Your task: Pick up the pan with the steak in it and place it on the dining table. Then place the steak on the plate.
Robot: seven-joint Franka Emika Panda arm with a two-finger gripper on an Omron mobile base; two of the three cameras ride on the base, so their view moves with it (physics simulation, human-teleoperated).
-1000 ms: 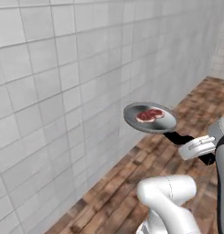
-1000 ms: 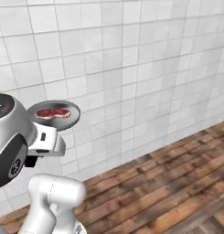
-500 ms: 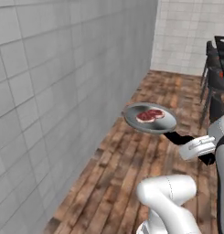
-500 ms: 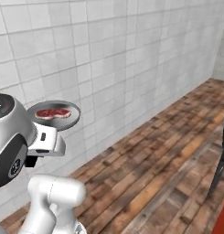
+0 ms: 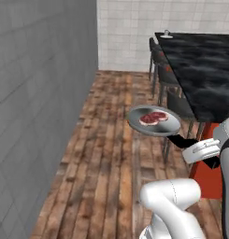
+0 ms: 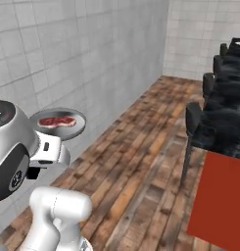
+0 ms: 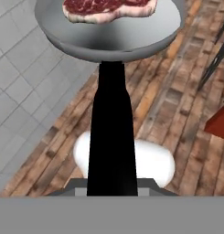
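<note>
We see the shallow round grey metal pan [image 5: 153,121] riding level in the air above the brown wooden plank floor [image 5: 111,154], with the flat red marbled steak [image 5: 153,117] lying near its middle. The claw [image 5: 196,148] is clamped tight on the pan's short black handle [image 7: 110,137], so the load looks secure. What has changed in the last second is our view, not the load: the base has swung round, and where a white tiled wall filled both base views, the long black marble counter [image 5: 204,70] with grey mottling now stands just beyond the pan, dark chairs [image 5: 174,100] lined along its near edge. We judge the carry well advanced; the pan has yet to be lifted over the counter's edge and set down, and the steak moved afterwards.
</note>
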